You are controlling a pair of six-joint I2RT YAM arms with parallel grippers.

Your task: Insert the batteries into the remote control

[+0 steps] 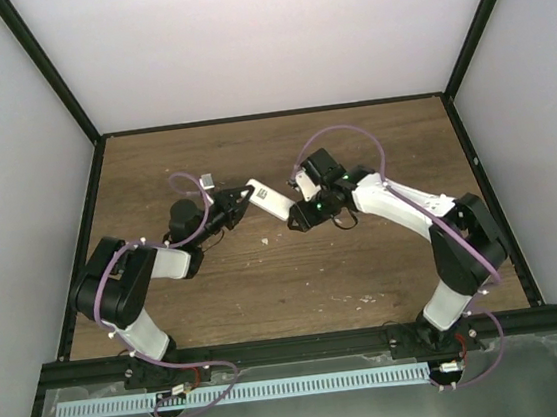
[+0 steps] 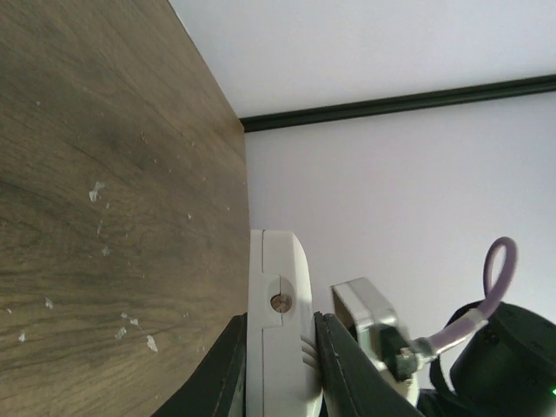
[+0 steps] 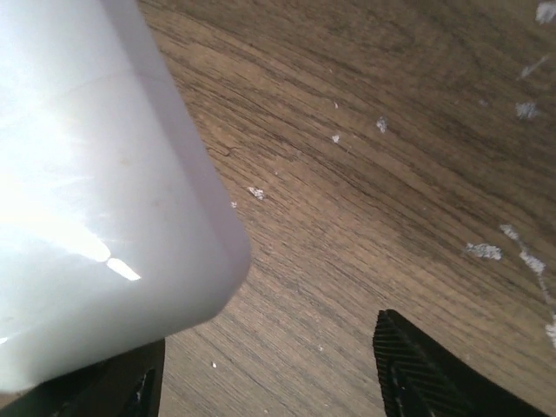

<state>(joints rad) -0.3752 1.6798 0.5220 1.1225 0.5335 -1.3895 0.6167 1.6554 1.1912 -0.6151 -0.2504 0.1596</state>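
One remote control (image 1: 269,197) is in view, lifted above the middle of the counter (image 1: 376,268). It slants from far left to near right between the two arms. The left gripper (image 1: 236,207) has its jaws pinching the remote's left end, one dark finger (image 2: 228,373) on each of two opposite sides. The right gripper (image 1: 297,214) sits at the remote's right end with its jaws spread. The white body lies close by one finger (image 3: 130,391), and bare wood shows between it and the second. Small white flecks (image 3: 256,193) dot the wood, too many to count.
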